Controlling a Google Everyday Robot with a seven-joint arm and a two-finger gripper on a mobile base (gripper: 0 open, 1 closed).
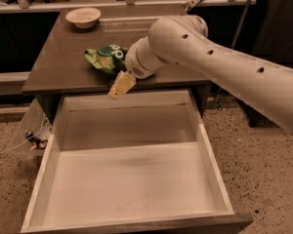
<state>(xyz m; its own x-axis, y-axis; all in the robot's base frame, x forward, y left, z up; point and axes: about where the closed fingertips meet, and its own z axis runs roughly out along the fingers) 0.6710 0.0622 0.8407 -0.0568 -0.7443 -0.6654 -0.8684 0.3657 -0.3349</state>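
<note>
Claw (121, 87): positioned at the front edge of the desk (58, 72), above the rear part of the open drawer (132, 126). It points downward and slants toward the left of the view. I cannot tell whether my claw is spread or pressed together. My wrist sits directly above it, over the desk's front edge.

Nearest item: a green crinkled snack bag (105, 58). It lies flat on the desk, just behind the claw and near the front edge. The claw tip is apart from it; my wrist covers the bag's right end in the camera view.

Arm (224, 67): white, with small dark holes along it. It comes in from the right of the view and crosses above the desk's right front corner.

Drawer: pulled well out toward the camera, pale inside, with its floor and four walls visible.

Farther out: a pale bowl (83, 16) stands upright near the desk's back edge, well apart from the bag. A clear plastic bin (31, 130) holding small objects stands beside the drawer's left wall. The floor (263, 169) is speckled.
</note>
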